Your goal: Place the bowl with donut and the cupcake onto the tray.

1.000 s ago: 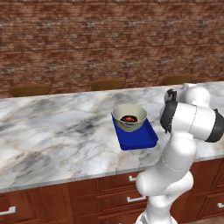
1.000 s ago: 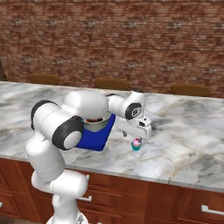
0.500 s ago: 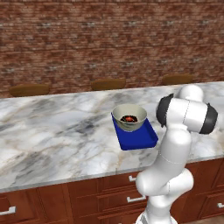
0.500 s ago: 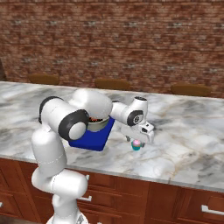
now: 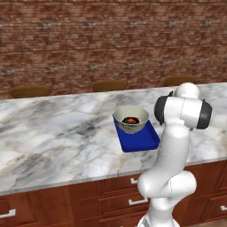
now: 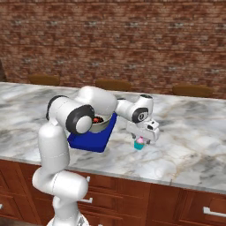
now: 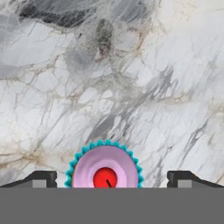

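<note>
One item left: claw (image 6: 140, 140) has dropped over cupcake (image 6: 139, 143), fingers spread wide either side; bowl (image 5: 131, 119) sits on tray (image 5: 138, 141).

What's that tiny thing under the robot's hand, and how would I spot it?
Find the marble counter, then the blue tray holding a bowl. Beside the tray, right below the open gripper, sits a cupcake: pink top, red dot, teal wrapper, far smaller than the bowl.

Red-brown brick wall (image 5: 88, 40) across back. Long marble counter (image 5: 53, 137), white with grey and tan veining. Dark wood stool tops (image 5: 109, 85) behind far edge. Reddish wood drawers (image 6: 194, 212) below, metal bar handles. Even lighting.
</note>
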Robot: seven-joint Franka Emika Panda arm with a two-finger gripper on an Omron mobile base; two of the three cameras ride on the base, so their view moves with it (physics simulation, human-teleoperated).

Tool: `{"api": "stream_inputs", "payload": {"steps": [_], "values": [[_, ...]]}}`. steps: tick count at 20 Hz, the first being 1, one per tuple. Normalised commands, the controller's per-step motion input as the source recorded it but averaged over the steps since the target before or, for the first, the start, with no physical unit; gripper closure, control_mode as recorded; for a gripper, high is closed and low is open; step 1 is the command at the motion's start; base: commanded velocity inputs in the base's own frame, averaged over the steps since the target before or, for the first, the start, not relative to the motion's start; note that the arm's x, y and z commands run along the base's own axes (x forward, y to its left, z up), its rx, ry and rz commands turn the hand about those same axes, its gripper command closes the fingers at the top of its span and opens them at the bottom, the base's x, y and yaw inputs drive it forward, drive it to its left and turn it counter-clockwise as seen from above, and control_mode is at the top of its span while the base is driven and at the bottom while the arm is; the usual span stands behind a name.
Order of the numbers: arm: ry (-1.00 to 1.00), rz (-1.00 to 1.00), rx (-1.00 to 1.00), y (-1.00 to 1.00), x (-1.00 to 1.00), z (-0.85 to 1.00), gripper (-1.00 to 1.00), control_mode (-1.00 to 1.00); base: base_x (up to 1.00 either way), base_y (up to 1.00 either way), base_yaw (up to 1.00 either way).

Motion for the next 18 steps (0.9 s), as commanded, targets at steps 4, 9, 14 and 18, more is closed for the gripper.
{"api": "stream_inputs", "payload": {"steps": [4,9,14,18], "values": [[0.03,-0.05,0.00,0.14,-0.31,-0.25,-1.00,-1.00,0.00,0.00,0.00],[0.05,-0.10,0.00,0.29,-0.44,-0.20,-1.00,-1.00,0.00,0.00,0.00],[0.00,-0.05,0.00,0.15,-0.14,-0.15,1.00,-1.00,0.00,0.00,0.00],[-0.05,0.00,0.00,0.02,0.00,-0.09,1.00,-1.00,0.00,0.00,0.00]]}}
